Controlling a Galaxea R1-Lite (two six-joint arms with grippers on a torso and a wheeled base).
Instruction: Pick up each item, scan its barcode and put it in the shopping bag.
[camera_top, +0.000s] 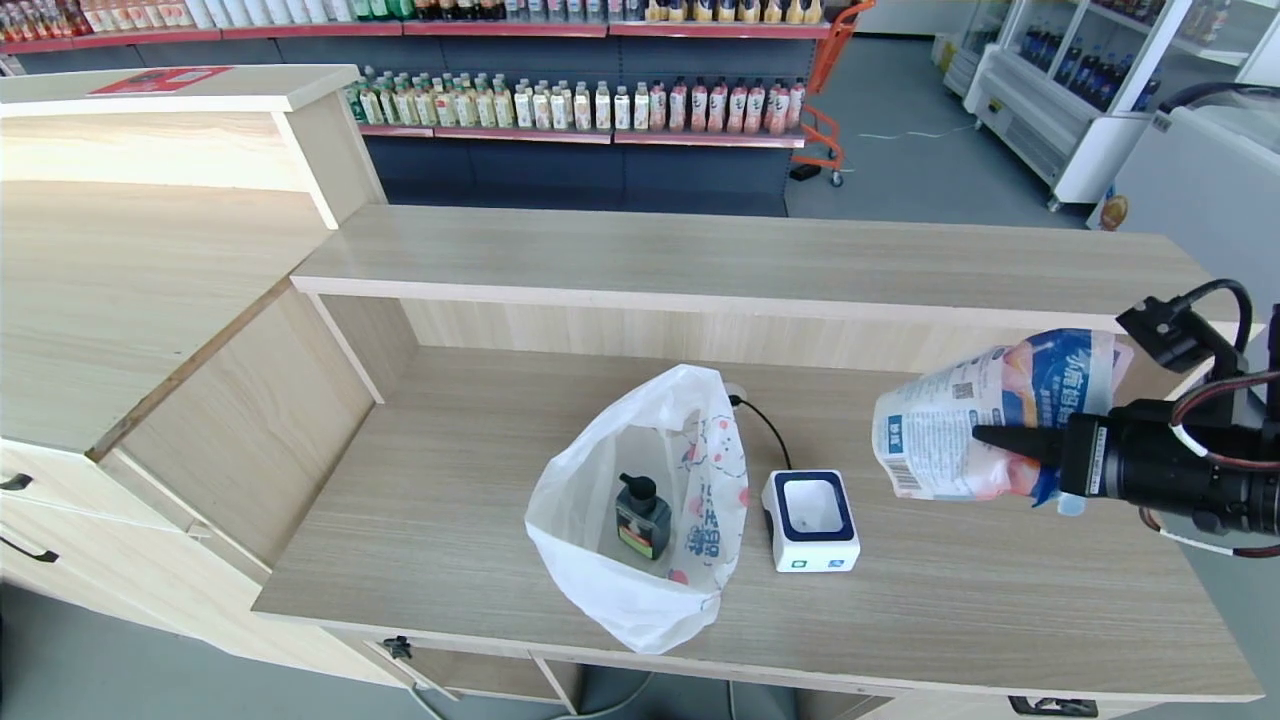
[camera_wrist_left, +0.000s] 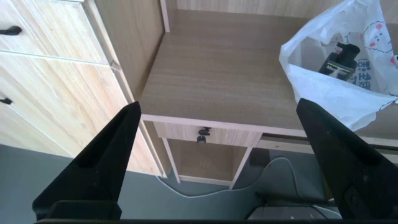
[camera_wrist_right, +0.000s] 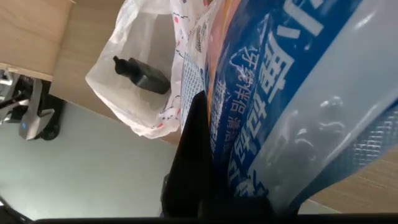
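Over counter (camera_top: 450, 520), pouch (camera_top: 960, 420) between jaws

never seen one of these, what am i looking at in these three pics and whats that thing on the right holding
This is a two-armed robot at a shop checkout. The wide picture comes from a camera on its head, looking down at a wooden counter. The other two come from cameras on its wrists, so each looks along its own hand. On the counter stands a white shopping bag with a dark pump bottle already inside. Beside the bag is a small white barcode scanner on a cable. The right hand is shut on a soft blue and white refill pouch, held in the air to the right of the scanner. The left hand is open and holds nothing, out in front of the counter.
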